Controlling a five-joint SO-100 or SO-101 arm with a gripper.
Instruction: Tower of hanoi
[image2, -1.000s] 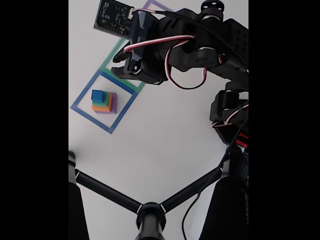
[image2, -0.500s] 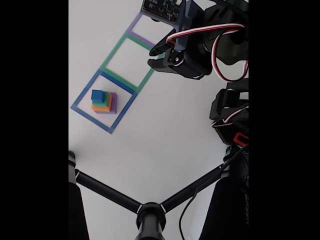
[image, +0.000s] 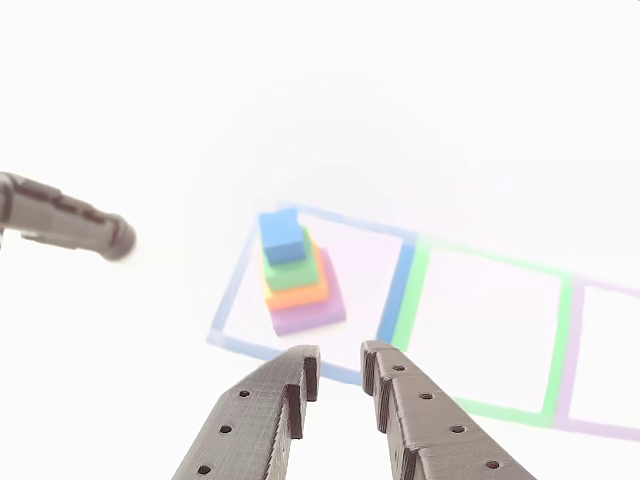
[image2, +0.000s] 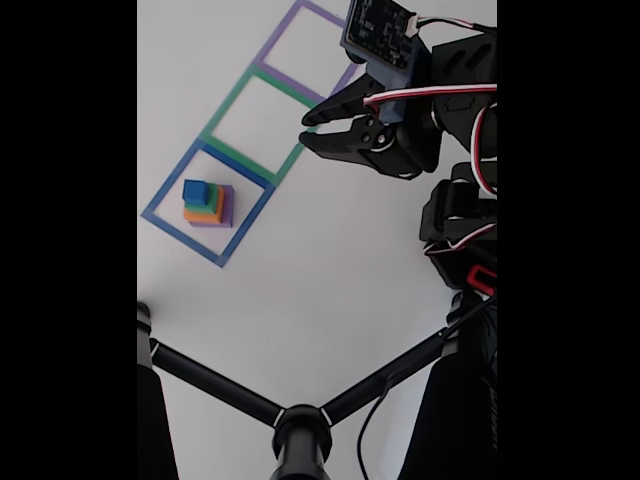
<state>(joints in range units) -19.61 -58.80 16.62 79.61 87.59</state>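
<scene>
Tripod legs (image2: 300, 420) well apart from block stack (image2: 207, 204).

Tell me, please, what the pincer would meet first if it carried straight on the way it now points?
Most likely the stacked block tower in the blue tape square; the open, empty pincer aims toward it, though depth is unclear.

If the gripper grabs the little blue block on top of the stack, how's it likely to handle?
The blue block looks rigid and flat-sided, so it probably won't roll or flex. It sits loose on the green block, so a sideways nudge would likely slide it off or shift the stack. It is small, probably light; the open gripper should grasp it squarely.
</scene>
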